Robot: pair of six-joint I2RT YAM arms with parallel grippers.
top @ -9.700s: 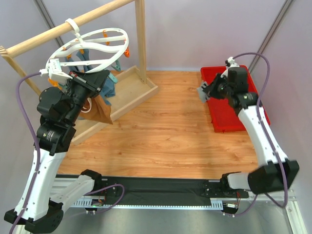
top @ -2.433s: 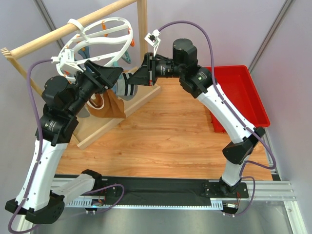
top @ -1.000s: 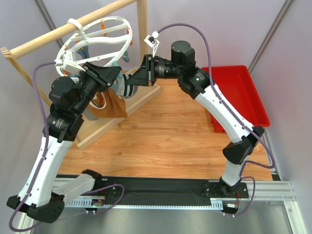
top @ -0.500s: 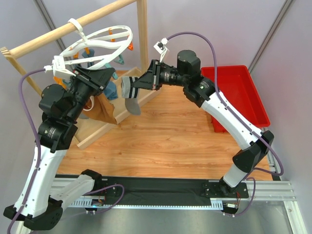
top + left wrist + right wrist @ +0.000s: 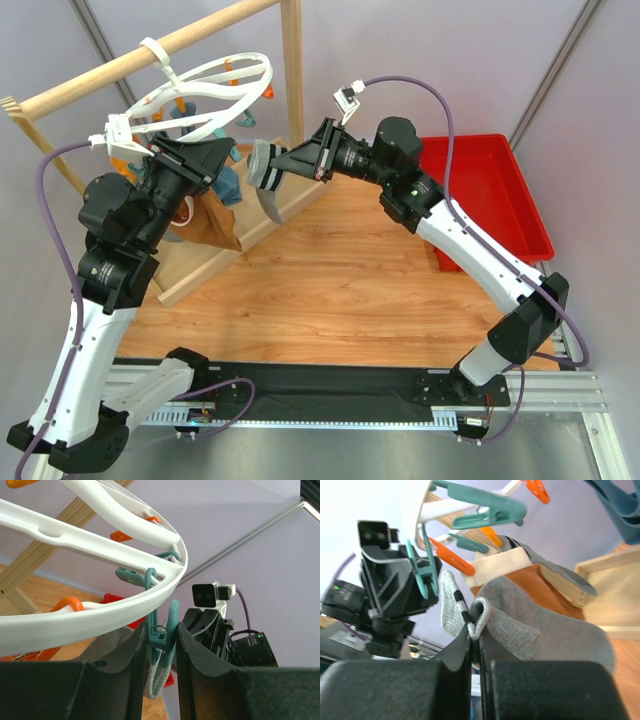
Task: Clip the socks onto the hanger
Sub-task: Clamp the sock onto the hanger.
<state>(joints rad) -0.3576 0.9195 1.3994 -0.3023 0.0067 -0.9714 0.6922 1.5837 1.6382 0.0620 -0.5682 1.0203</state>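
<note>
The overhead view shows both arms meeting at the rear left of the table (image 5: 330, 290). The white ring hanger (image 5: 215, 75) hangs by its hook from the wooden rail (image 5: 90, 75). The left gripper (image 5: 215, 158) is raised under the ring's near rim. The right gripper (image 5: 287, 160) reaches in from the right with a sock (image 5: 268, 195) hanging from its tip, clear of the table and just right of the hanger. The red bin (image 5: 490, 205) sits well apart at the right edge. This view does not show the jaw states; the wrist views do. The left wrist view shows the left gripper (image 5: 161, 632) with its jaws pressed on the handles of a teal clip (image 5: 172, 616) dangling from the hanger (image 5: 100, 620). A strip of grey sock (image 5: 157, 680) shows directly below that clip; whether the two touch cannot be determined. The right wrist view shows the right gripper (image 5: 475, 640) pinched tight on a fold of the light grey sock (image 5: 540, 627), beside its black-and-white striped cuff. The teal clip (image 5: 422, 572) in the left gripper (image 5: 395, 592) lies near the cuff, not on it. This view also shows an orange clip (image 5: 452, 560), the brown tote bag (image 5: 525, 587) and a teal-blue cloth (image 5: 620, 510).
</note>
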